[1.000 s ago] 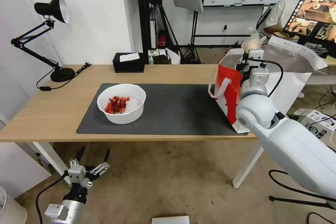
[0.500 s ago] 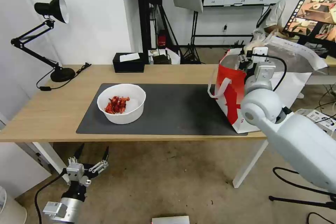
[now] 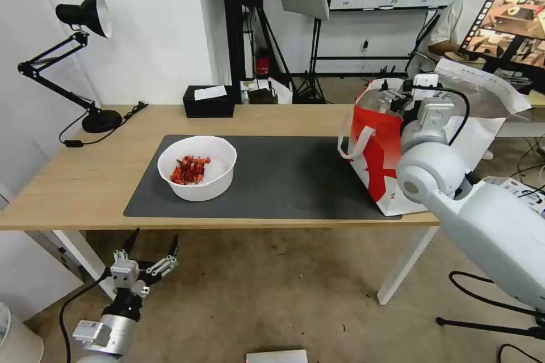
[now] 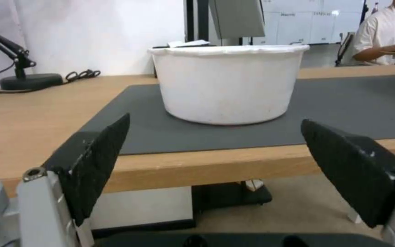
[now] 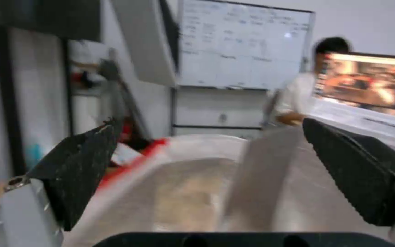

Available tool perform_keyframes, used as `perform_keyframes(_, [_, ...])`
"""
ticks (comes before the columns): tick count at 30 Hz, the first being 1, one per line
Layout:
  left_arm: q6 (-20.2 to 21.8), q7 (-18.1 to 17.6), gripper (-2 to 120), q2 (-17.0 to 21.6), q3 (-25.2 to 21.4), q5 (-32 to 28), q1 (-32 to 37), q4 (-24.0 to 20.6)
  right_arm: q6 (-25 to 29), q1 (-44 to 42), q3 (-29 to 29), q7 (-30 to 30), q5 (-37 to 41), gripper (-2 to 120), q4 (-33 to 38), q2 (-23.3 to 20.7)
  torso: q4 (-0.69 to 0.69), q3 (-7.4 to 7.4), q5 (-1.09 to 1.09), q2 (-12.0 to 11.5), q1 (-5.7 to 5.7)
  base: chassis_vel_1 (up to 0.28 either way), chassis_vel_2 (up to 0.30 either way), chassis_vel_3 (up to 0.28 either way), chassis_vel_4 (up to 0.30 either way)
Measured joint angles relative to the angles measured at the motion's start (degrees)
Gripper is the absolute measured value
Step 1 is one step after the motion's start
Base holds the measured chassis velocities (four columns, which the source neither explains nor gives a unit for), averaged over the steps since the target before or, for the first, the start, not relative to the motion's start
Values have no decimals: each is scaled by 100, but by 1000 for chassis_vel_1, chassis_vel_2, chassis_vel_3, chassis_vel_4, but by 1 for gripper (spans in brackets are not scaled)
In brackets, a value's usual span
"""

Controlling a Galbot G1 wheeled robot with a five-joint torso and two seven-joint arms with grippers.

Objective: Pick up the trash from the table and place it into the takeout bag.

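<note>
While the left gripper hangs low in front of the table's near edge, below the tabletop level in the head view, its two dark fingers stand spread wide with nothing between them. Through the left wrist view, those fingers frame the wooden table edge and, beyond it, the white bowl sitting upright on the grey mat.

Moving up onto the table, the bowl rests on the left part of the dark mat, red scraps piled inside it. Off to the right end, the white-and-red takeout bag stands upright at the mat's right edge, its white strap handle looping down the red side, mouth open to the ceiling.

Over that mouth sits the right gripper, arm reaching up from the lower right. In the right wrist view its black fingers are parted wide and carry nothing, with the silver foil lining of the bag spread beneath them.

Farther back, a black box with a white sheet sits at the table's rear edge, and a black desk lamp rises over the far left corner.
</note>
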Motion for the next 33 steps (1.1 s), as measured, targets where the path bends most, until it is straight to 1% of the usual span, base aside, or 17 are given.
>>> perform_keyframes(1, [0,0,100,0,0,0,0,0,0,0,0,0,0,100,0,0,0,0,0,0,0,0,0,0,0])
perform_keyframes(4, [-9,-2,100,-16,-31,-14,37,-22,471,-265,119,-814,36,100,286,-108,1,0,-2,0,0,0,0,0,0])
perform_keyframes(5, [-9,-2,100,-16,-31,-14,37,-22,471,-265,119,-814,36,100,286,-108,1,0,-2,0,0,0,0,0,0])
perform_keyframes(6, [-14,-2,100,-23,-36,-17,46,-28,640,-381,160,-1093,40,100,376,-148,1,0,0,0,0,0,0,0,0])
perform_keyframes(7, [-36,-2,100,-37,-41,-19,54,-31,996,-669,274,-1645,69,100,551,-251,2,0,-1,0,0,0,0,0,0])
perform_keyframes(8, [-36,-2,100,-37,-41,-19,54,-31,996,-669,274,-1645,69,100,551,-251,2,0,-1,0,0,0,0,0,0])
perform_keyframes(10, [-78,-1,100,-74,-38,-21,27,-31,1461,-1371,552,-2596,164,100,931,-458,-1,-1,0,0,0,0,0,0,0])
perform_keyframes(11, [-78,-1,100,-74,-38,-21,27,-31,1461,-1371,552,-2596,164,100,931,-458,-1,-1,0,0,0,0,0,0,0])
perform_keyframes(14, [-124,6,100,-112,-46,-19,28,-30,1765,-2115,747,-3254,153,100,1301,-612,0,-1,-1,0,-1,0,0,0,0])
perform_keyframes(15, [-124,6,100,-112,-46,-19,28,-30,1765,-2115,747,-3254,153,100,1301,-612,0,-1,-1,0,-1,0,0,0,0])
perform_keyframes(18, [-177,15,100,-130,-83,-19,73,-50,2087,-3083,1185,-3751,-204,100,1468,-586,1,-1,-1,0,-1,0,0,0,0])
perform_keyframes(19, [-177,15,100,-130,-83,-19,73,-50,2087,-3083,1185,-3751,-204,100,1468,-586,1,-1,-1,0,-1,0,0,0,0])
perform_keyframes(22, [-118,21,100,-127,-88,-134,177,-134,2410,-4263,1617,-3973,-735,100,1462,-357,-1,0,1,1,-1,0,0,0,0])
perform_keyframes(23, [-118,21,100,-127,-88,-134,177,-134,2410,-4263,1617,-3973,-735,100,1462,-357,-1,0,1,1,-1,0,0,0,0])
perform_keyframes(27, [-57,28,100,-116,-76,-146,199,-151,2767,-5343,1990,-4064,-1529,100,1206,98,0,0,0,0,-1,0,0,0,0])
perform_keyframes(28, [-57,28,100,-116,-76,-146,199,-151,2767,-5343,1990,-4064,-1529,100,1206,98,0,0,0,0,-1,0,0,0,0])
perform_keyframes(33, [-31,37,100,-113,-47,-101,182,-155,2948,-6134,2093,-3831,-2272,100,850,643,-1,0,0,1,-1,0,0,0,0])
